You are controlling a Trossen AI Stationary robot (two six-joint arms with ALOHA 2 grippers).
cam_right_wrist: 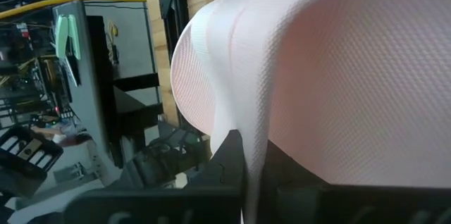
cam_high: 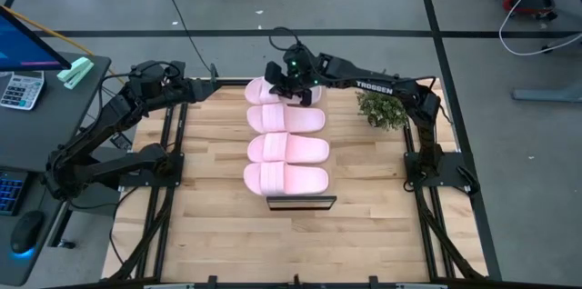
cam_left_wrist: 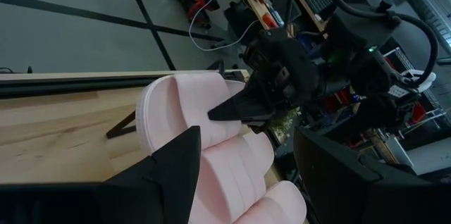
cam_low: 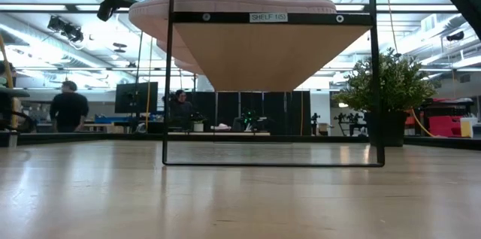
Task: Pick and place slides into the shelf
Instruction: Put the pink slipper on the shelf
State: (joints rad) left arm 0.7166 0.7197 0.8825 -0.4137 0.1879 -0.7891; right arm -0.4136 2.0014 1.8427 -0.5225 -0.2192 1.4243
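1. High view: four pink slides lay in a row down the middle of the table (cam_high: 209, 225), on the shelf, whose black end frame (cam_high: 300, 203) showed below the nearest slide (cam_high: 285, 179). The next two (cam_high: 287, 148) (cam_high: 285, 119) were just beside each other. The right gripper (cam_high: 298, 92) was over the farthest slide (cam_high: 264, 91), at the table's far edge. The left gripper (cam_high: 153, 73) waited beyond the left far corner, well apart from the slides. A potted plant (cam_high: 382, 107) stood near the right edge. Bare wood lay open on both sides of the row and in front of it. "TROSSEN" was readable on the right arm (cam_high: 375, 86)

2. Low view: the shelf's frame (cam_low: 271, 74) stood upright on the tabletop, and its label (cam_low: 268, 17) began with "SHELF". A slide's pink sole (cam_low: 225, 4) stuck out past the frame's left side. The space under the wood panel was open. The plant (cam_low: 388, 89) stood to the right

3. Left wrist view: the left fingers (cam_left_wrist: 180, 164) stood wide apart, holding nothing. Beyond them the right gripper (cam_left_wrist: 243, 108) touched the farthest slide (cam_left_wrist: 176, 104) near the table's edge

4. Right wrist view: the right gripper (cam_right_wrist: 250, 175) was closed narrowly on the edge of the pink slide (cam_right_wrist: 317, 62), pinched between its fingers (cam_right_wrist: 229, 160). A desk (cam_right_wrist: 88, 76) showed beyond the table's edge
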